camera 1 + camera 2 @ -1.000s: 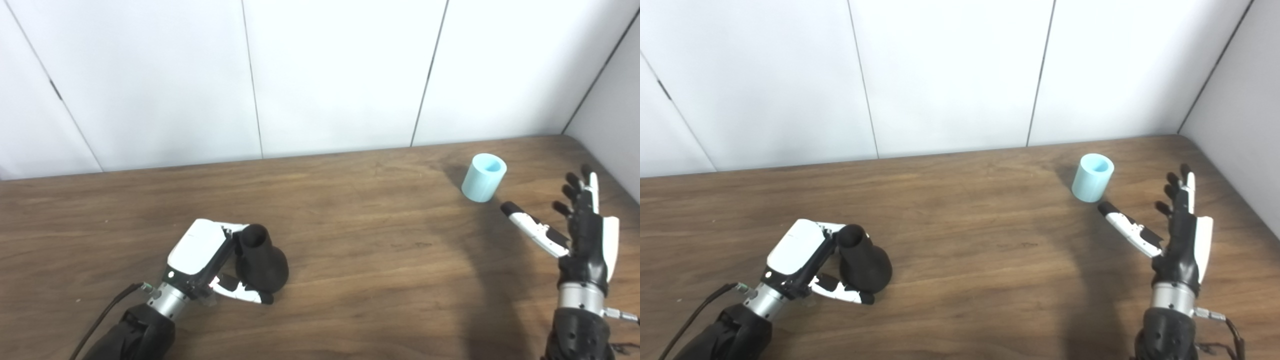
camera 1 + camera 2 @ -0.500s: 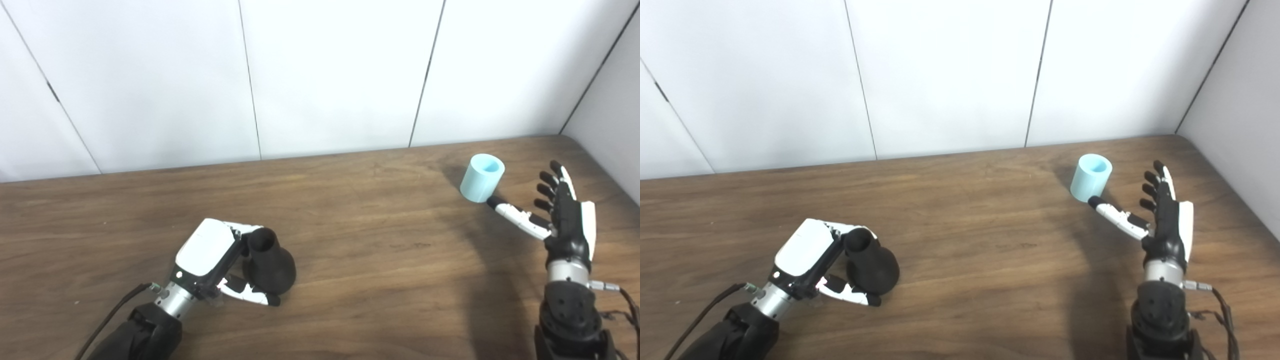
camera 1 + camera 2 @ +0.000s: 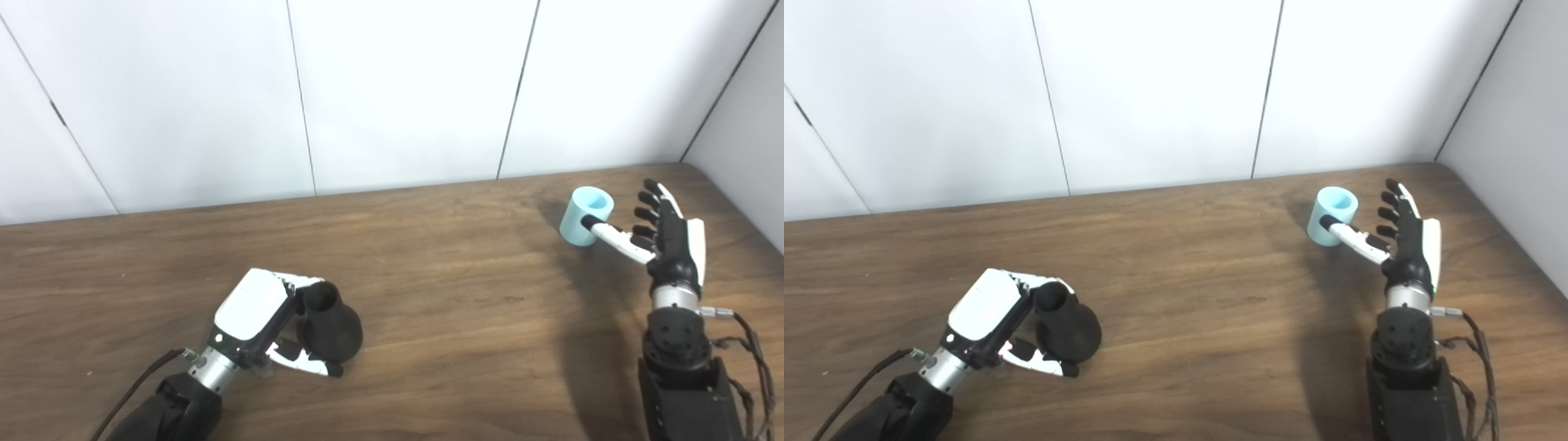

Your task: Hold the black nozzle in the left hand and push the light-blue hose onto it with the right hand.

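The black nozzle (image 3: 327,326), a bulb with a narrow neck, stands on the wooden table (image 3: 429,294) at the near left. My left hand (image 3: 269,318) is shut on the nozzle, fingers at the neck and thumb under the bulb. The light-blue hose (image 3: 585,215), a short upright open cylinder, stands at the far right. My right hand (image 3: 664,236) is open right beside it, thumb in front of the hose, fingers spread to its right. The hose also shows in the right eye view (image 3: 1331,215).
White wall panels (image 3: 392,92) rise just behind the table's far edge, and a side wall (image 3: 753,135) closes the right corner. A cable (image 3: 744,343) hangs from my right forearm.
My right hand has moved forward from the near right up to the hose, its thumb now in front of the hose. The left hand and nozzle shifted only slightly.
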Tool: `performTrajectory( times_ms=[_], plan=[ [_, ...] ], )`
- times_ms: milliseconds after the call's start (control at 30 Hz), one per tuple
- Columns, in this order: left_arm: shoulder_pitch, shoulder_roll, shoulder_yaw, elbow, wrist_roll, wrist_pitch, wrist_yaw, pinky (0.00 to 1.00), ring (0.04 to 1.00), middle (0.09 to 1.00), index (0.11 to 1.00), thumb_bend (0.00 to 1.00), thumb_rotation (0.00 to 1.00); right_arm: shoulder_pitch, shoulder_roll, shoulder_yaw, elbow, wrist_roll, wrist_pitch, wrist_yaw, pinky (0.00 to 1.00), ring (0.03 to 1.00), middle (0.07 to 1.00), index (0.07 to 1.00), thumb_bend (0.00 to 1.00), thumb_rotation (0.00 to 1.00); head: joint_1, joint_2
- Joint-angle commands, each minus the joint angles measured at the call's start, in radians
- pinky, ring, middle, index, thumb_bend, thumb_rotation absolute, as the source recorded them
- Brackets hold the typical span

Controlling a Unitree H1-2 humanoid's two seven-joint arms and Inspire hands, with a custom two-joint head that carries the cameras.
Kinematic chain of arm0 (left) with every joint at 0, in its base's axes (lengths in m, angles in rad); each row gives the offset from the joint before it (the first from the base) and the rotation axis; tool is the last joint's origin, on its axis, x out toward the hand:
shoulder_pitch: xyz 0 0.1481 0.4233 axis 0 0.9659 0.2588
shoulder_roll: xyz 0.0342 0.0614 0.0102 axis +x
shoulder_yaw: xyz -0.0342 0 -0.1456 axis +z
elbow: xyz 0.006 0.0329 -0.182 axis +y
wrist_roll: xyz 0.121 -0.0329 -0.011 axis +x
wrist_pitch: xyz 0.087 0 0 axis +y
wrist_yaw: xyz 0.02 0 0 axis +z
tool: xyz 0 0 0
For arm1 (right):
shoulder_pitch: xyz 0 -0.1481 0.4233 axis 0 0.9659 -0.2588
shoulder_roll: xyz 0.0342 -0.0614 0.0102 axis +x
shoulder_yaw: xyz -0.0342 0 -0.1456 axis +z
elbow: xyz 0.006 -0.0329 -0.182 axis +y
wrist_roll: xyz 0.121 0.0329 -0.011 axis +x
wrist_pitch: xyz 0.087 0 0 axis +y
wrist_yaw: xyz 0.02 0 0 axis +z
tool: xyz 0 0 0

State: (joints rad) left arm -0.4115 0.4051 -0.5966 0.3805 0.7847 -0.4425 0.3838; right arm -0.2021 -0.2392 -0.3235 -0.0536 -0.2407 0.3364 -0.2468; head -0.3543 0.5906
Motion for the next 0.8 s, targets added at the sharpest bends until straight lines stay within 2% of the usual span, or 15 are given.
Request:
performTrajectory(
  times_ms=[0, 167, 367, 500, 700, 767],
  plan=[
    [0.084, -0.059, -0.046, 0.037, -0.011, -0.027, 0.021, 0.22, 0.361, 0.436, 0.530, 0.50, 0.00, -0.036, -0.032, 0.000, 0.002, 0.008, -0.014, 0.002, 0.77, 0.839, 0.874, 0.906, 0.93, 0.34, 0.000, 0.003],
    [0.091, -0.052, -0.050, 0.031, -0.014, -0.027, 0.020, 0.21, 0.357, 0.431, 0.528, 0.50, 0.00, -0.064, -0.052, 0.028, 0.041, -0.013, 0.009, 0.009, 0.76, 0.847, 0.889, 0.920, 0.90, 0.33, 0.001, 0.006],
    [0.097, -0.050, -0.050, 0.024, -0.020, -0.027, 0.006, 0.21, 0.354, 0.429, 0.527, 0.50, 0.00, -0.101, -0.055, 0.032, 0.065, 0.024, 0.034, 0.016, 0.77, 0.863, 0.904, 0.922, 0.88, 0.30, 0.001, 0.010],
    [0.097, -0.050, -0.053, 0.021, -0.019, -0.027, 0.010, 0.22, 0.357, 0.435, 0.531, 0.50, 0.00, -0.124, -0.065, 0.049, 0.102, 0.009, 0.043, 0.010, 0.74, 0.831, 0.877, 0.912, 0.92, 0.34, 0.006, 0.011],
    [0.104, -0.046, -0.051, 0.012, -0.015, -0.027, 0.010, 0.21, 0.358, 0.429, 0.526, 0.50, 0.00, -0.155, -0.061, 0.050, 0.170, 0.032, 0.002, 0.006, 0.69, 0.800, 0.855, 0.901, 0.91, 0.28, 0.008, 0.012],
    [0.105, -0.044, -0.054, 0.010, -0.019, -0.027, 0.014, 0.21, 0.358, 0.432, 0.528, 0.50, 0.00, -0.162, -0.060, 0.053, 0.187, 0.041, -0.013, 0.010, 0.71, 0.816, 0.869, 0.911, 0.89, 0.25, 0.009, 0.013]
  ],
)
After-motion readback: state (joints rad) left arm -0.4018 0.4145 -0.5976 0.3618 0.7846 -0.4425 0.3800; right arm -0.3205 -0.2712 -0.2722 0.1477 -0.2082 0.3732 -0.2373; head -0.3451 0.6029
